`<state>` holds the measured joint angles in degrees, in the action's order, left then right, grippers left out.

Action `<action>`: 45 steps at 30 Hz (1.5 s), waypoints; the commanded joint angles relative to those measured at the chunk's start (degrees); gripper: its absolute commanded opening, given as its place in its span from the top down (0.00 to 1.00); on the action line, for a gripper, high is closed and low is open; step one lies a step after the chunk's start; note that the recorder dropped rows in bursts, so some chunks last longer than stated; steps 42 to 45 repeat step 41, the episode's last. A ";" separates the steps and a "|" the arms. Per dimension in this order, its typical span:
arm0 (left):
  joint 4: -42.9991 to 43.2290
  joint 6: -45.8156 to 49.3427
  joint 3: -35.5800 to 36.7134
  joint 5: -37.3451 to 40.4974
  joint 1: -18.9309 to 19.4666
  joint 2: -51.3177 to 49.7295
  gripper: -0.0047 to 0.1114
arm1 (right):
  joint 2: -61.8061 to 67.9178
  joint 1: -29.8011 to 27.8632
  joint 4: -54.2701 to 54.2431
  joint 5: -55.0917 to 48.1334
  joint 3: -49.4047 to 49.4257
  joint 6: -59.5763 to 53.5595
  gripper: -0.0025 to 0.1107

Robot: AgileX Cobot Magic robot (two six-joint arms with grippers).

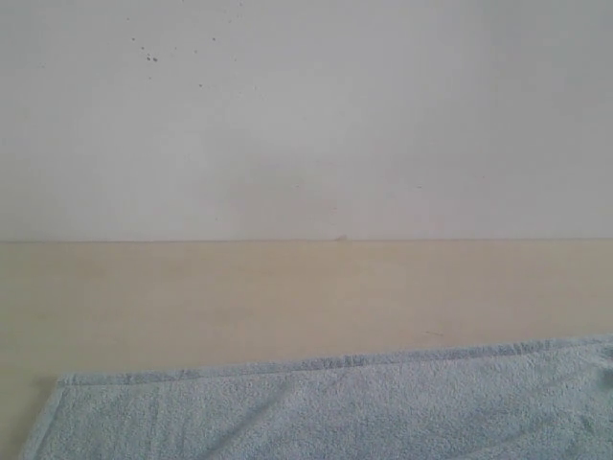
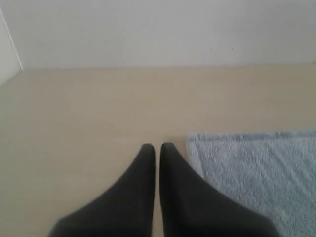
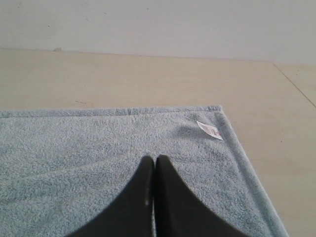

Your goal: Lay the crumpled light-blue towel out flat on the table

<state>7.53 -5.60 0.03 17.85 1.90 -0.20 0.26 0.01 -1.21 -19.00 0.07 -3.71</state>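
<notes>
Nearest: left gripper [image 2: 158, 146], pinched shut on nothing, over bare table [image 2: 74, 123] just beside the left far corner of the towel [image 2: 256, 168]. Right gripper [image 3: 154, 159] likewise pressed closed and empty, above the cloth near its right far corner, close to the white tag [image 3: 209, 130]. Lying along the near edge of the table, far hem almost straight, only faint creases across the pile.

Judged nearly done. To finish well, open both grippers, pinch the two far corners, then draw gently outward and toward the far edge to take out those creases. Avoid dragging, to keep from bunching the cloth.

Beyond, plain surface up to the far edge and the wall [image 1: 306, 115]; nothing in the way.
</notes>
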 commanded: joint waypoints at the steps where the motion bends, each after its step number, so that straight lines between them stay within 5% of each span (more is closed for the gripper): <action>1: -0.61 -0.79 -0.03 2.56 0.14 0.20 0.93 | -0.26 -0.41 0.50 1.64 -0.07 -0.06 0.98; 13: -0.49 -0.81 -0.03 -3.27 0.14 0.20 0.93 | -0.26 -0.41 0.50 1.73 -0.07 -0.06 0.98; 45: -0.49 -0.81 -0.03 -2.89 0.14 0.20 0.93 | -0.26 -0.41 0.50 1.73 -0.07 -0.06 0.98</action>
